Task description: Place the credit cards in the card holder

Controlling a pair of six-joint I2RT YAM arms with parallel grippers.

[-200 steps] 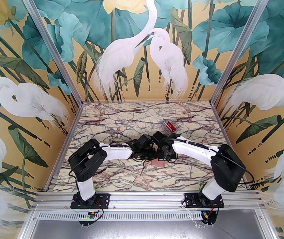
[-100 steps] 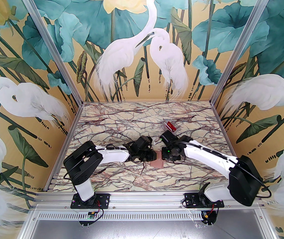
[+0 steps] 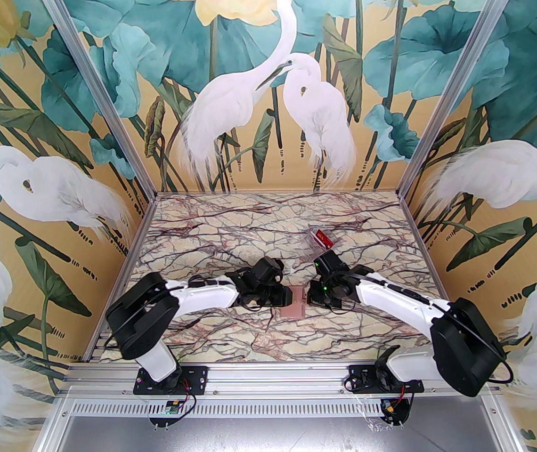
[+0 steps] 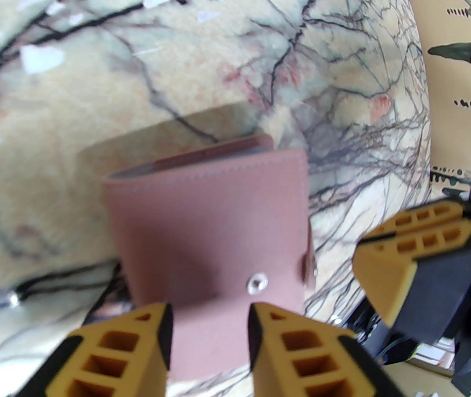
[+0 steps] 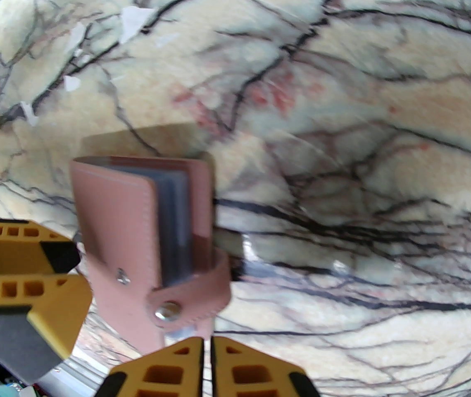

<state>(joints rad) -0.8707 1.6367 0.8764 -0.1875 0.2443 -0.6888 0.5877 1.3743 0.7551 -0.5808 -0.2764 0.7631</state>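
The card holder is a dusty-pink wallet lying on the marble table between my two grippers. Its cover stands ajar, grey-blue sleeves show inside, and its snap tab is undone. My left gripper is open, its fingertips either side of the holder's near edge. My right gripper is shut just short of the tab, with nothing visible between its fingers. A red credit card lies in a clear box farther back.
Small white scraps lie on the marble table beyond the holder. Painted walls and metal posts enclose the table on three sides. Both arms reach low over the table's middle.
Both grippers have drawn apart, left going left and right going right, uncovering the holder. The left jaws have opened. The right arm's elbow has swung out and down.
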